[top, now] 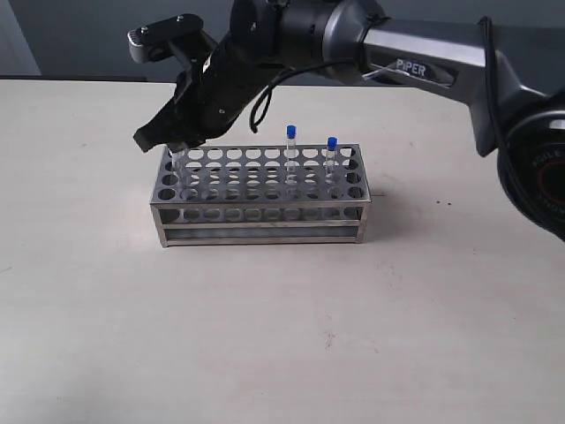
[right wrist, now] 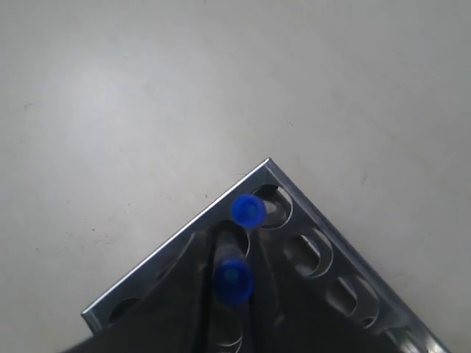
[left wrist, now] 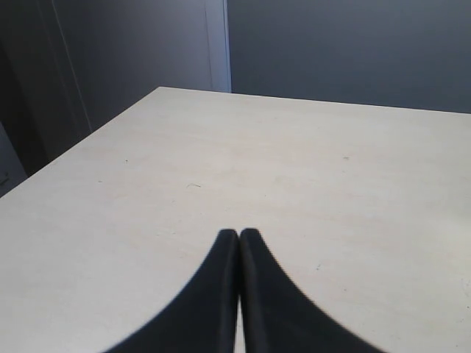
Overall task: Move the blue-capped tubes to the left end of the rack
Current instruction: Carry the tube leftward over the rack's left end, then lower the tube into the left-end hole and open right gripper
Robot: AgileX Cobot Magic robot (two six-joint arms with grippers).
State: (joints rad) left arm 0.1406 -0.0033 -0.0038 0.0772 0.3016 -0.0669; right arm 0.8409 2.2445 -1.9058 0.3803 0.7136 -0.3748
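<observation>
- Running left to right on your tabletop [top: 265, 336], the rack [top: 265, 212] sits level.
- Your right hand [top: 177, 144] pinches one blue-capped tube [right wrist: 233, 279] upright at its left end; your left hand [left wrist: 239, 243] is pressed closed.
- A second tube [right wrist: 248, 210] stands just beside; two more tubes [top: 290, 150] stand upright toward the right.

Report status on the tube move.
Left pincer shut, over table. Right pincer at rack left end, around one tube, beside corner tube; grip unclear. Two tubes toward right end. No obstruction seen.
</observation>
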